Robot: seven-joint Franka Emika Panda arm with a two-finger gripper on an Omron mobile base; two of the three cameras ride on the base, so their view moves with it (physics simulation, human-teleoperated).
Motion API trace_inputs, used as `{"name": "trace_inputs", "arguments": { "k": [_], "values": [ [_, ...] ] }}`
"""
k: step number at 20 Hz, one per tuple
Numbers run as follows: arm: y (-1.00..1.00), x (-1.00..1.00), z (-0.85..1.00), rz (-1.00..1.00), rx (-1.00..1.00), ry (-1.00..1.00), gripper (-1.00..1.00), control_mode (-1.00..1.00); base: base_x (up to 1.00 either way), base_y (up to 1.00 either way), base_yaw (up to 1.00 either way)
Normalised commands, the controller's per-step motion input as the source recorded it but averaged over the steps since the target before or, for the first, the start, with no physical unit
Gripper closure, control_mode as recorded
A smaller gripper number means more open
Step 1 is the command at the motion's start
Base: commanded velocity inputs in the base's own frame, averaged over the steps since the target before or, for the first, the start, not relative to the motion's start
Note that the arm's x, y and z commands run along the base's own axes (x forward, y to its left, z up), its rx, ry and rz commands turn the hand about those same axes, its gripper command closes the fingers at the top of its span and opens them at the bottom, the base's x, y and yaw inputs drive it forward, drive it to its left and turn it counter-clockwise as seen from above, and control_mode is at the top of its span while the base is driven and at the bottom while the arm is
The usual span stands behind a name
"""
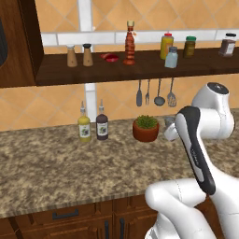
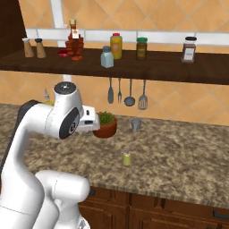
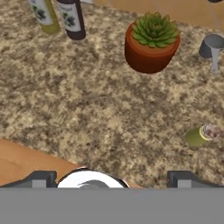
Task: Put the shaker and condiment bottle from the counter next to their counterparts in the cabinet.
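The small yellow-green shaker (image 2: 127,158) stands on the granite counter (image 2: 179,156), right of my hand; in the hand view the shaker (image 3: 199,135) sits at the right edge, well clear of the fingers. My gripper (image 3: 111,179) hovers above the counter (image 3: 87,109), open, its two dark fingertips (image 3: 40,178) wide apart with nothing between them. The tall red-orange condiment bottle (image 1: 129,43) stands upright on the dark wooden cabinet shelf (image 1: 140,67), next to a small red item (image 1: 111,57). From the right base view the condiment bottle (image 2: 74,42) shows at the shelf's left part.
On the shelf stand two brown shakers (image 1: 79,55), a yellow bottle (image 1: 166,45), a pale blue shaker (image 1: 171,57) and jars (image 1: 189,46). The counter carries olive and dark bottles (image 1: 93,125), a potted succulent (image 3: 151,41) and a grey cup (image 3: 212,46). Utensils (image 1: 155,92) hang below the shelf.
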Motion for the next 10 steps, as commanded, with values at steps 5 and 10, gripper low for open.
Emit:
{"name": "trace_inputs", "arguments": {
  "k": [5,10],
  "values": [
    [-0.38,-0.01,0.0,-0.09,0.02,0.04,-1.0,-1.0,0.0,0.0,0.0],
    [-0.44,0.0,-0.03,-0.08,0.0,0.0,-1.0,-1.0,0.0,0.0,0.0]
  ]
}}
